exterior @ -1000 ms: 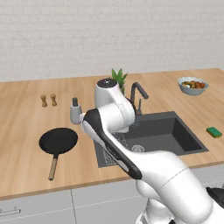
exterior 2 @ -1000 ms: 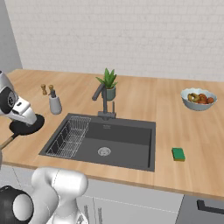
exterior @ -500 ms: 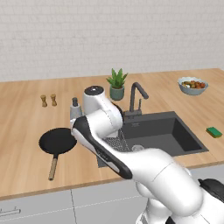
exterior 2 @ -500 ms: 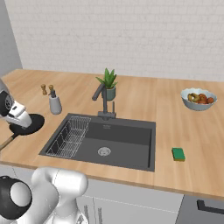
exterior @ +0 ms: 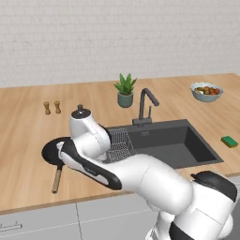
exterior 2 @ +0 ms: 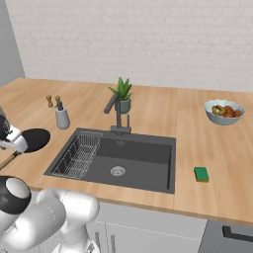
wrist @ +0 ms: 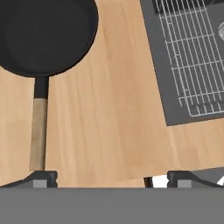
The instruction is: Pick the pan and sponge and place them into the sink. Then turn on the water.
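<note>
Two small dark fingertips stand far apart at the bottom of the hand view, so the claw is wide open with nothing between its tips, only bare wooden counter beneath. The pan lies ahead of the claw and off toward one fingertip, flat on the counter, black bowl away from the hand and its light wooden handle running back toward that fingertip without touching it. From the left base view the pan sits on the counter just beside the sink's left end, partly hidden by the white arm bending over it, its handle pointing toward the counter's front edge.

The sink is a dark grey basin set into the counter, with a wire rack in its left part and a round drain near the middle. A dark gooseneck faucet rises behind the basin. No stream of water shows at its spout.

The sponge, small and green, rests on the counter to the right of the sink, near its front corner and well apart from the pan.

Along the back stand a potted plant, a grey soap bottle, two little shakers, and a bowl of fruit off to the right.
</note>
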